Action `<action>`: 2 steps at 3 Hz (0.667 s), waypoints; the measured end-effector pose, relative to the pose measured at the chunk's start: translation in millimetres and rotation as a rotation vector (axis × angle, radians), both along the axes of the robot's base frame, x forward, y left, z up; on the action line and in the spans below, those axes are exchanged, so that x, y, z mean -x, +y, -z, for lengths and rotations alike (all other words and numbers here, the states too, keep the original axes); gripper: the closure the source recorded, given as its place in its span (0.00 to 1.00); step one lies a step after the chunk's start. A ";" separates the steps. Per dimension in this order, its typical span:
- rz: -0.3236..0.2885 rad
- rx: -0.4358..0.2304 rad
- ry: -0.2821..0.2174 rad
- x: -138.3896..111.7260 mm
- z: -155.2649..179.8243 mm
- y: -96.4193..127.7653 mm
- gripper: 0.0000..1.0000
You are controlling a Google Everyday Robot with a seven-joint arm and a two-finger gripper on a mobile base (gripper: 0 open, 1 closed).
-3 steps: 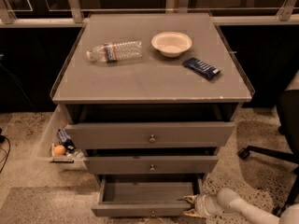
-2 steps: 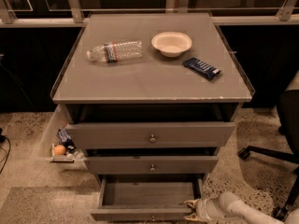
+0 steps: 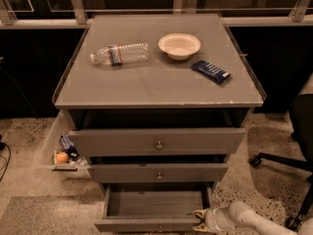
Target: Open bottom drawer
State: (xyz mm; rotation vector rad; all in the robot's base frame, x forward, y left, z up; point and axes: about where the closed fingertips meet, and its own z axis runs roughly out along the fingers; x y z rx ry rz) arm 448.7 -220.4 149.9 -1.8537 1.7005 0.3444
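Note:
The bottom drawer (image 3: 155, 203) of the grey cabinet is pulled out, and its plain grey inside shows. Its narrow front (image 3: 146, 224) runs along the lower edge of the view, with the knob (image 3: 160, 227) barely visible at the centre. My gripper (image 3: 199, 220) is at the drawer's front right corner, at the end of a white arm (image 3: 249, 221) coming in from the lower right. The mid-sized drawer front (image 3: 158, 172) and the tallest top drawer front (image 3: 157, 141) stand above it, each slightly out.
On the cabinet top (image 3: 146, 89) lie a plastic water bottle (image 3: 120, 54), a white bowl (image 3: 179, 45) and a dark blue snack packet (image 3: 210, 71). A white bin (image 3: 61, 153) with an orange stands left of the cabinet. An office chair base (image 3: 281, 163) is at the right.
The bottom drawer stays pulled out. My gripper has shifted slightly along the drawer's front right corner.

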 end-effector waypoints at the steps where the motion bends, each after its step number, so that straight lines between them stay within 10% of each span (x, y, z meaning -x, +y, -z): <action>1: 0.000 0.000 0.000 0.0 0.1 0.1 0.54; 2: -0.018 -0.011 0.014 8.5 0.4 -4.3 0.50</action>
